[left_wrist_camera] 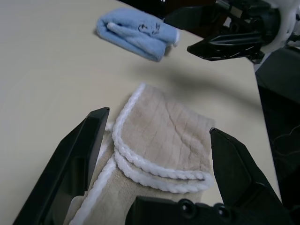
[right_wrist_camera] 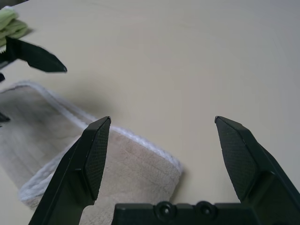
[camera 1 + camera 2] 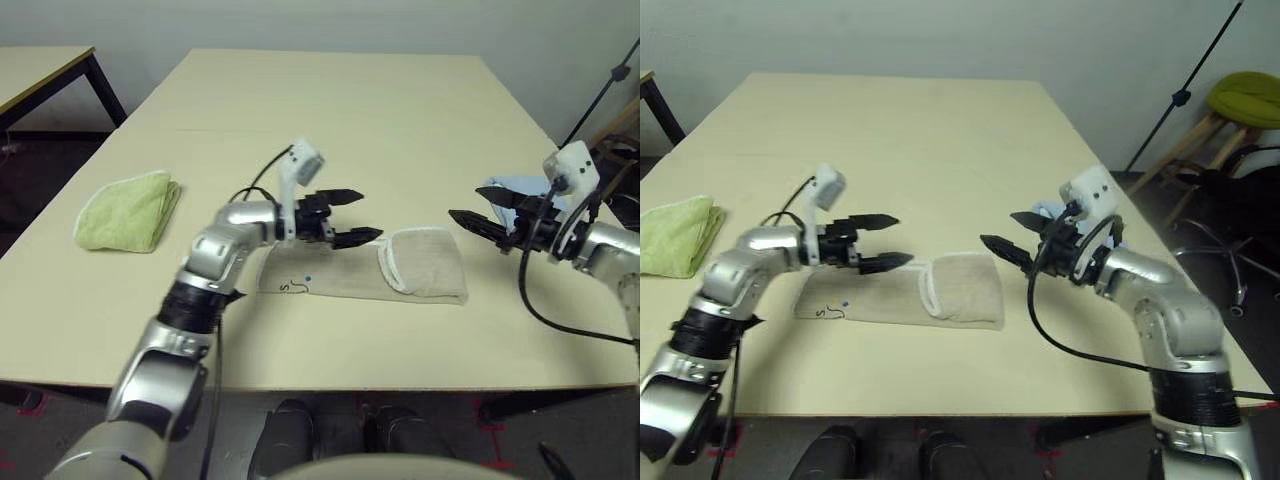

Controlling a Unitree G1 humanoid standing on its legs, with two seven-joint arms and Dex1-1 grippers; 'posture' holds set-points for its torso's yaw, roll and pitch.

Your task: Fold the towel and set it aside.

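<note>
Beige towel (image 3: 400, 268) on tan table (image 3: 340, 110), both end effectors wide open, empty.

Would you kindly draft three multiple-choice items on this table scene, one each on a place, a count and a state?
1. Where does the yellow-green towel lie relative to the beige towel?
A. On the robot's left
B. On the robot's right
C. On top of it

2. How many cloths are on the table?
A. One
B. Two
C. Three

3. What state is the left end effector in?
A. Shut on the beige towel
B. Open, holding nothing
C. Shut on the blue towel

Answers:
1. A: it sits near the table's left edge in the head views.
2. C: beige, yellow-green, and the blue towel.
3. B: its fingers stand apart above the beige towel.
</note>
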